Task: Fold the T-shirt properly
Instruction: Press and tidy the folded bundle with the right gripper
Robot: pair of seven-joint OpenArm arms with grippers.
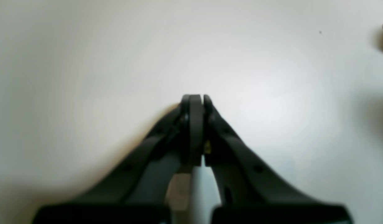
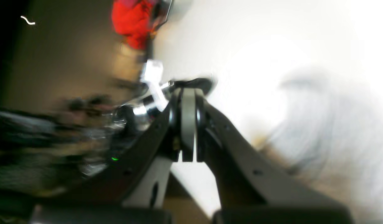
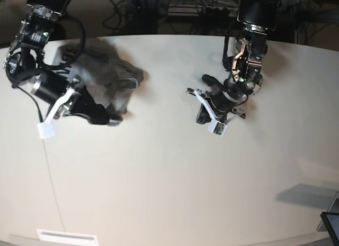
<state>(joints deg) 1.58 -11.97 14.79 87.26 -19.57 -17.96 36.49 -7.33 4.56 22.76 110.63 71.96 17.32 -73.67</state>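
On the pale, off-white curved worktop (image 3: 169,172), toward its far left in the base view, we see the heather-grey cotton T-shirt (image 3: 106,71) lying as a crumpled heap, well apart from the middle of the surface. Its cloth is bunched into deep folds with no sleeve or collar that we can make out, and no lettering shows on the side that faces up. The right arm's black tool (image 3: 103,118) shows at the near edge of that heap in the base view, but is held well above the cloth.

The right wrist view gives what the base view cannot: the two black fingers (image 2: 207,124) of the right tool (image 2: 189,96) are pressed together, clenched with no cloth between them. That view is badly blurred; we make out a pale grey smear on its right, a red blurred shape (image 2: 132,21) at the top and the other arm's black tool with its white bracket left of centre.

The left wrist view shows the left tool (image 1: 196,99) likewise clenched, tips together and grasping nothing, over bare worktop. The base view places this left tool (image 3: 204,116) near the worktop's middle right, well apart from the T-shirt, which the left wrist view does not show.
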